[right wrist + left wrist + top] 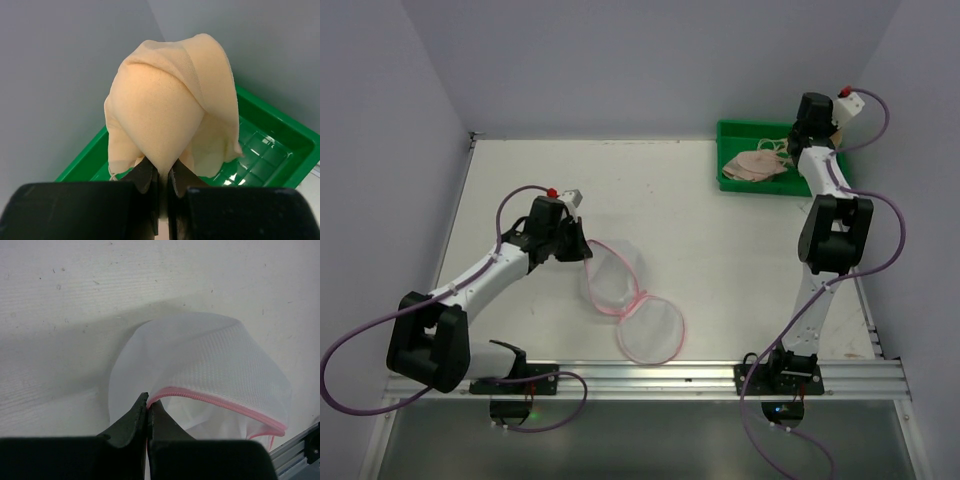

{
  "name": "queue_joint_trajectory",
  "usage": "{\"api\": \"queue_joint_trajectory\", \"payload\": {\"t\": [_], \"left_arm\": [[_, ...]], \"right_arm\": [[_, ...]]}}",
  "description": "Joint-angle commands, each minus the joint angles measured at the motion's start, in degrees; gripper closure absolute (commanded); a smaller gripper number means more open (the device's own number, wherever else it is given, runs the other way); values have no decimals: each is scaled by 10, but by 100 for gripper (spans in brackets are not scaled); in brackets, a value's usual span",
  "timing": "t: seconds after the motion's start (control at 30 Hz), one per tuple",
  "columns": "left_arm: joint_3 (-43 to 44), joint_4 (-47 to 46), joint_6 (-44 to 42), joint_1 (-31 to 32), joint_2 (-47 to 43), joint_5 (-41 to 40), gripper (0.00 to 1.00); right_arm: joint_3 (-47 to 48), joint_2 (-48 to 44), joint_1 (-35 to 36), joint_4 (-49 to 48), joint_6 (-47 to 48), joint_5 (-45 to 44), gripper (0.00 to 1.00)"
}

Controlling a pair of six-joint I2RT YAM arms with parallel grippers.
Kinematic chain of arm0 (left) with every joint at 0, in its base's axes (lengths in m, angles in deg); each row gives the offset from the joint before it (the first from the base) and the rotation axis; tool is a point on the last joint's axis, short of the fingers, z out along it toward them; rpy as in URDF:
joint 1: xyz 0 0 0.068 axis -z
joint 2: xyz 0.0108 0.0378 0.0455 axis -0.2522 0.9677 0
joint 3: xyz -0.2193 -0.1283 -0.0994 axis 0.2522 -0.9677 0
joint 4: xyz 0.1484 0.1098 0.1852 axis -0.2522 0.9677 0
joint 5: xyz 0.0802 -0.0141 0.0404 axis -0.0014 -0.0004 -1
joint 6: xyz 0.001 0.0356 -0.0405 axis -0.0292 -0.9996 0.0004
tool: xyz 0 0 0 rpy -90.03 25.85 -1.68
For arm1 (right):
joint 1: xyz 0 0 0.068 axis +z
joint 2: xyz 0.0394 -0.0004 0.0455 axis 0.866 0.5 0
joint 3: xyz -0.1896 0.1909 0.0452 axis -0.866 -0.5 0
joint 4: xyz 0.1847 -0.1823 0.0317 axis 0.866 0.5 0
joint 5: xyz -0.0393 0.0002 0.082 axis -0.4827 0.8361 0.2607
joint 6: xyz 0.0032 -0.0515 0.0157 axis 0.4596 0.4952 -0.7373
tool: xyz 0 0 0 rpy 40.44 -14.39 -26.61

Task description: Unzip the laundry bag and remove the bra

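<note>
While the right gripper (162, 176) pinches a fold of the bra (165, 110) with its jaws pressed together, the beige cups bunch up above the fingers, over the green tray (280, 135) at the table's (720, 250) far right corner. In the top view, most of the bra seems to lie low in that tray.

The left gripper (148, 405) is clamped on the pink zipper trim (215, 400) of the laundry bag (210, 365). The bag lies unzipped mid-table, its two round halves spread open with nothing in them.

The removal looks all but done, and this is the set-down step. Next, the right jaws should part so the fabric drops inside the tray walls. Then the left can let the rim go.
</note>
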Motion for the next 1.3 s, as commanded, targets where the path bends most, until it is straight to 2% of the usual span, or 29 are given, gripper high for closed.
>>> {"api": "queue_joint_trajectory", "payload": {"t": [0.0,0.2,0.3,0.37,0.4,0.43,0.67,0.9,1.1,1.27], "left_arm": [[10,-6,-19,-8,0,8,100],[3,-9,-16,-7,3,10,100],[1,-10,-16,-7,5,10,100],[1,-11,-16,-7,7,11,100],[1,-11,-16,-7,7,11,100],[1,-11,-16,-7,7,10,100],[2,-13,-14,-7,5,19,100],[2,-14,-13,-8,-1,26,100],[-1,-13,-14,-8,-10,27,100],[-3,-11,-14,-8,-15,25,100]], "right_arm": [[10,-12,-4,-9,-15,-18,100],[28,28,-15,19,-29,13,100],[70,61,-16,47,-22,36,98],[82,65,-16,65,-23,39,88],[79,57,-16,63,-26,40,78],[69,52,-16,61,-31,39,61],[33,-5,-4,38,7,79,28],[1,-56,34,50,84,97,19],[45,-31,45,170,86,217,19],[58,-3,49,222,59,301,19]]}}
